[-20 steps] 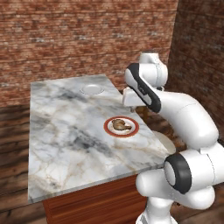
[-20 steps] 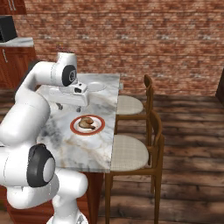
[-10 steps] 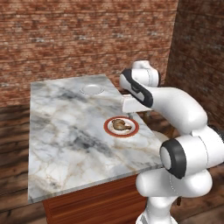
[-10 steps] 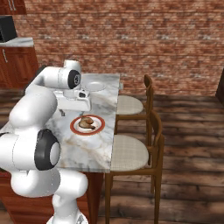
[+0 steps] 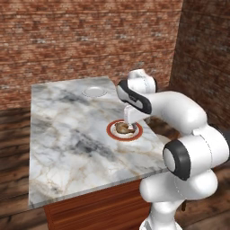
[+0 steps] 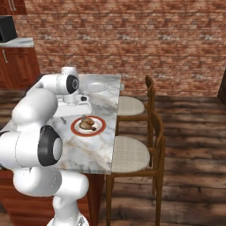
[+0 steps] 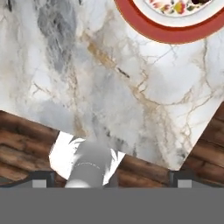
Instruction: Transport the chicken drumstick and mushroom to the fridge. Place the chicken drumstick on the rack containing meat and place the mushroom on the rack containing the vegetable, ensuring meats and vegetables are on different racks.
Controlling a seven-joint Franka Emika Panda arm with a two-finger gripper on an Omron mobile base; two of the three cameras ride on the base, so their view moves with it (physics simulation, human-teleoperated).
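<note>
— Looking at the gripper (image 5: pixel 130 120) first: its jaws stand wide apart and hold nothing. It hangs high above the counter, short of the red-rimmed plate (image 5: pixel 135 133), pointing down at the marble.

— Why near the plate?

— Because food lies there, the chicken drumstick (image 5: pixel 122 128) among it, a lumpy golden-brown piece resting on the plate's pale middle. I'd judge the arm is lining up to take food from the plate, spread wide so the fingers can drop either side of a piece.

— And from the hand's own camera?

— The two dark fingertips (image 7: pixel 41 176) sit far apart at the bottom, with dark floor and a pale white shape between them, marble counter above and the plate's red rim at the top edge. So the hand looks a touch short of the food, by my reckoning.

— Is the mushroom there too?

— Something smaller may lie beside the drumstick on the plate, but I cannot tell what it is. The fridge isn't anywhere I can see from here.

— What has changed in the last second?

— The arm has swung. A second ago the hand was higher up, on my side of the plate; now it has come down, still short of the plate. The plate, the drumstick and the white dish (image 5: pixel 94 91) further back have not budged, and the jaws were just as wide then.

— Anything else nearby?

— Two wooden chairs (image 6: pixel 132 152) tucked along the counter's edge.
</note>
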